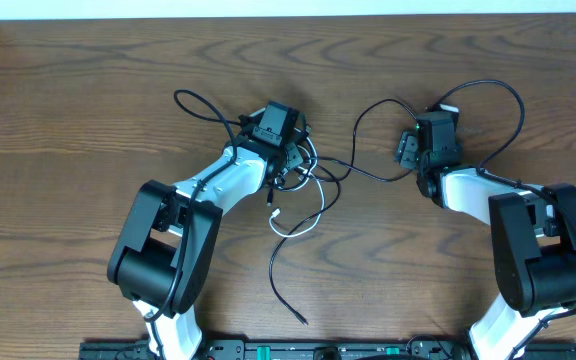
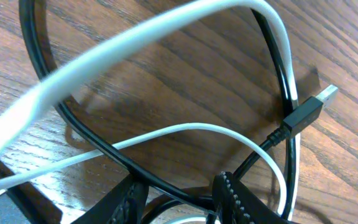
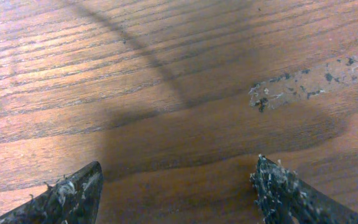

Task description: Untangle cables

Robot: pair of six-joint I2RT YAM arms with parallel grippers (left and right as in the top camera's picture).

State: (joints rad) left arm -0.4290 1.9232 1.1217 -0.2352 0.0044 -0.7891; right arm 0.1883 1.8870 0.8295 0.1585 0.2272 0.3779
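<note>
The black cable (image 1: 368, 172) and the white cable (image 1: 303, 226) are knotted together mid-table, under my left gripper (image 1: 286, 158). In the left wrist view the jaws of the left gripper (image 2: 179, 182) stand partly apart. The black cable (image 2: 104, 146) runs across the gap with wood showing around it. A white cable (image 2: 166, 37) loop arches close over the camera. A black USB plug (image 2: 312, 106) with a metal tip lies on the wood. My right gripper (image 1: 423, 145) sits to the right. In its own wrist view the right gripper (image 3: 178, 165) is open over bare wood.
The black cable's tail (image 1: 286, 290) trails toward the front edge, and my left arm's own cable loops back left. A pale scuffed patch (image 3: 309, 81) marks the wood ahead of the right fingers. The table's far edge (image 1: 288, 18) runs along the back.
</note>
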